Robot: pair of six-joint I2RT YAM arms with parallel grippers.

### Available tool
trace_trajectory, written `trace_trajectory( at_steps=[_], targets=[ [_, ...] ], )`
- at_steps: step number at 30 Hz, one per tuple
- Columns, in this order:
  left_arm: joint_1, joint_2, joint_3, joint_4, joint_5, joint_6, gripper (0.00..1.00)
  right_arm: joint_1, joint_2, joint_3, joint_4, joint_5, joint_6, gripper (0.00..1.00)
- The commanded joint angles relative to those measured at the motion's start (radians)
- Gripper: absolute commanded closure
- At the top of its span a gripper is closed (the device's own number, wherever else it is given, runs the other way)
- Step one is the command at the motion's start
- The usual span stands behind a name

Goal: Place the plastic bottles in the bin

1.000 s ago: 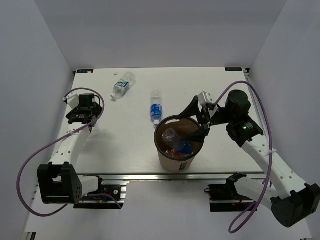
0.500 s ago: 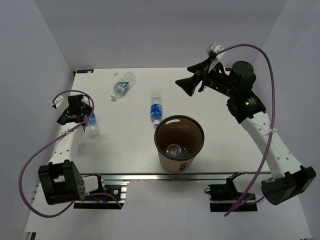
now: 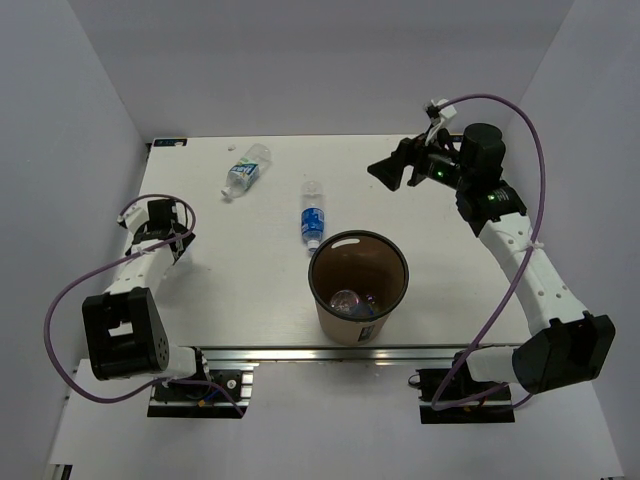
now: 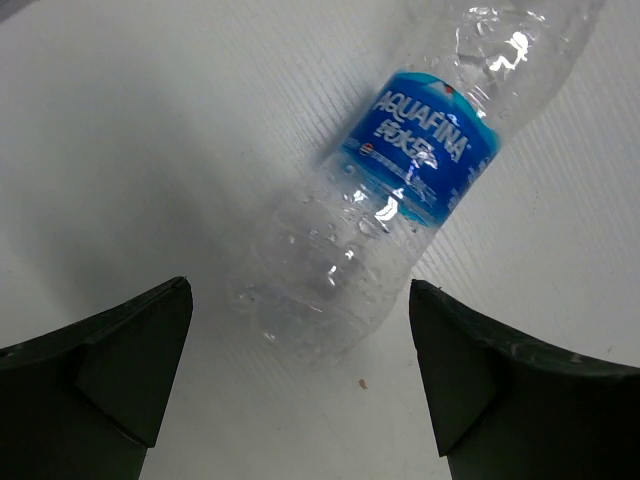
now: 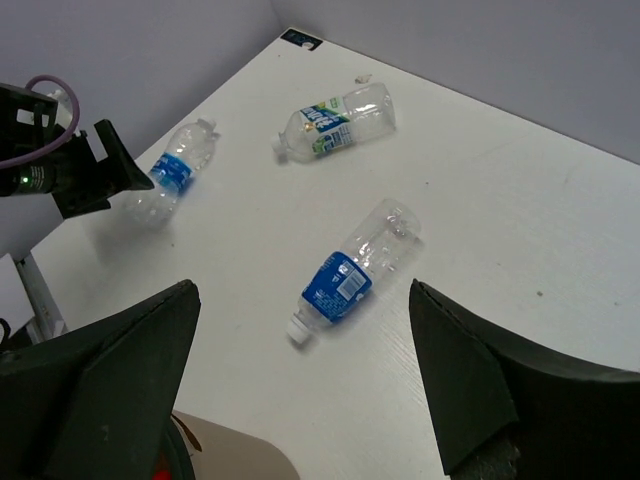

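The left pincer (image 4: 298,310) points downward with jaws spread wide, while the right pincer (image 3: 385,172), likewise spread, faces left on the raised, outstretched right arm (image 3: 522,258).

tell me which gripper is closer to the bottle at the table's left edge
Left. The left gripper hangs open right over that bottle; the right gripper is open too, raised far off on the other side of the bin.
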State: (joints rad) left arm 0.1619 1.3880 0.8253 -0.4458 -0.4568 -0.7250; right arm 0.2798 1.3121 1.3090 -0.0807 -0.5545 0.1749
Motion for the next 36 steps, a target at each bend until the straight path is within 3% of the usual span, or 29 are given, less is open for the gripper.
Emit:
trace_trajectory(
  at_steps=[1, 12, 15, 19, 20, 23, 27, 31, 32, 36],
  targets=[
    [0.005, 0.002, -0.014, 0.019, -0.025, 0.010, 0.02, -0.017, -0.025, -0.022, 0.029, -0.045, 0.017, 0.11],
    [0.005, 0.114, 0.014, 0.090, 0.033, 0.045, 0.03, -0.042, -0.033, -0.057, 0.035, -0.090, 0.008, 0.11],
    [0.005, 0.198, 0.035, 0.093, 0.069, 0.041, 0.15, -0.050, -0.050, -0.074, 0.044, -0.090, 0.006, 0.11],
    [0.005, 0.218, 0.070, 0.091, 0.138, 0.048, 0.53, -0.054, -0.071, -0.094, 0.059, -0.094, 0.014, 0.11],
    [0.005, 0.203, 0.072, 0.102, 0.171, 0.056, 0.58, -0.056, -0.080, -0.097, 0.062, -0.099, 0.015, 0.11],
    [0.005, 0.097, 0.061, 0.169, 0.295, 0.078, 0.69, -0.057, -0.100, -0.108, 0.068, -0.111, 0.017, 0.11],
    [-0.021, -0.042, 0.074, 0.258, 0.525, 0.121, 0.75, -0.059, -0.125, -0.140, 0.108, -0.128, 0.024, 0.11],
    [-0.136, -0.179, 0.142, 0.289, 0.679, 0.197, 0.76, -0.059, -0.140, -0.165, 0.111, -0.142, 0.031, 0.11],
    [-0.228, -0.202, 0.153, 0.294, 0.693, 0.216, 0.76, -0.059, -0.142, -0.168, 0.111, -0.147, 0.031, 0.11],
    [-0.424, -0.282, 0.173, 0.383, 0.782, 0.231, 0.74, -0.060, -0.143, -0.182, 0.108, -0.139, 0.023, 0.11]
  ],
)
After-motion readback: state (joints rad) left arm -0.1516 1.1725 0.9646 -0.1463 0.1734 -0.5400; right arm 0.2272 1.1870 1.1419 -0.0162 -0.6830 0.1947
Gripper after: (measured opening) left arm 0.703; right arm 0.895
